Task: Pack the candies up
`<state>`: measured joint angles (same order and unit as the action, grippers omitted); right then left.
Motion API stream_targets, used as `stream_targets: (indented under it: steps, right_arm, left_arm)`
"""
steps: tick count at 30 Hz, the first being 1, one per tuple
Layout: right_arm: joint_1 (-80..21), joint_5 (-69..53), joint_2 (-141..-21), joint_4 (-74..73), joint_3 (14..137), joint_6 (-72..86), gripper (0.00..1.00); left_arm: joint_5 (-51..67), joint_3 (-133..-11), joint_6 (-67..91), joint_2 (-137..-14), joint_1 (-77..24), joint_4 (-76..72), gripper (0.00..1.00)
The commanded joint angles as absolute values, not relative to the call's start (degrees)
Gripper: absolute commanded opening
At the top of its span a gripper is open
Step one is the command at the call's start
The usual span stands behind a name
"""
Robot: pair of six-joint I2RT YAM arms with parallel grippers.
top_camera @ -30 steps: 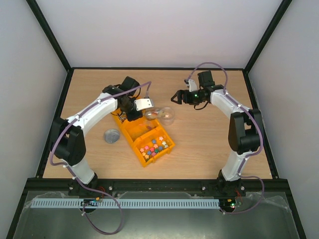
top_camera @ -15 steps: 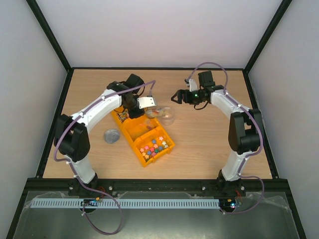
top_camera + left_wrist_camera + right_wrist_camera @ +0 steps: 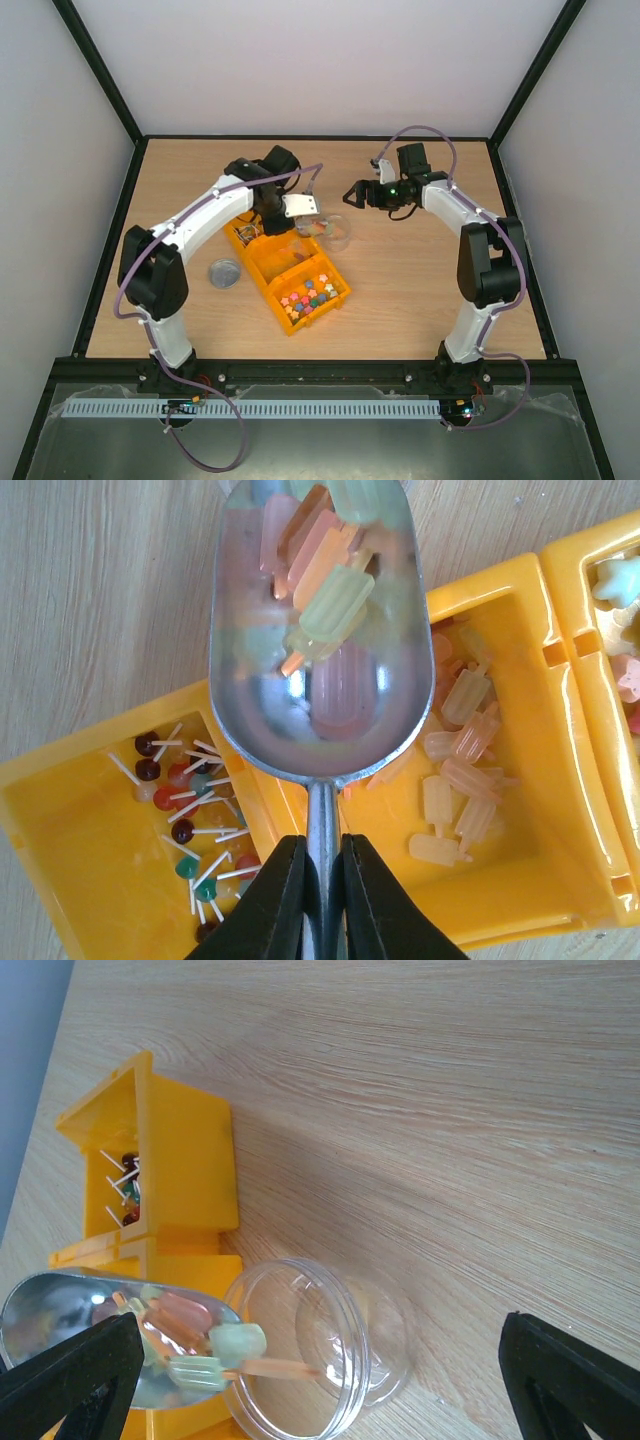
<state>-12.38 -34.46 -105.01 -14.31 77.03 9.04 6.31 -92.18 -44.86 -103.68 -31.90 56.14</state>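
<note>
Polished metal scoop (image 3: 268,720), translucent glossy candies (image 3: 335,598)

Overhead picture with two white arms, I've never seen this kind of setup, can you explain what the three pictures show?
A left arm and a right arm, both robots, are bolted to a wooden table, filmed from above. The other two pictures come from cameras on their wrists. The left tool grips a metal scoop of ice-lolly-shaped candies above a yellow tray, its tip at the mouth of a clear cup. The right tool is open, empty, facing that cup.
</note>
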Motion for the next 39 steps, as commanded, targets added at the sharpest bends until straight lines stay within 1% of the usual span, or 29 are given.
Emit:
stream_targets:
  steps: [1,9,26,39]
  right_arm:
    - [-12.0,-36.0,-106.0,-13.5,76.3,9.6,0.98]
    - [-11.8,-36.5,-106.1,-13.3,76.0,9.8,0.99]
    - [-11.7,-37.2,-106.9,-12.6,76.1,10.8,0.99]
    - [-11.7,-37.9,-107.3,-12.9,76.4,10.1,0.99]
  left_arm:
    - [4.5,-94.3,-45.6,-104.6,-33.2,58.8,0.02]
    - [2.9,-94.9,-45.7,-105.2,-33.5,58.8,0.02]
    - [-0.9,-100.5,-45.2,-107.1,-34.8,62.6,0.02]
    - [-3.5,-101.4,-46.2,-107.0,-35.9,63.1,0.02]
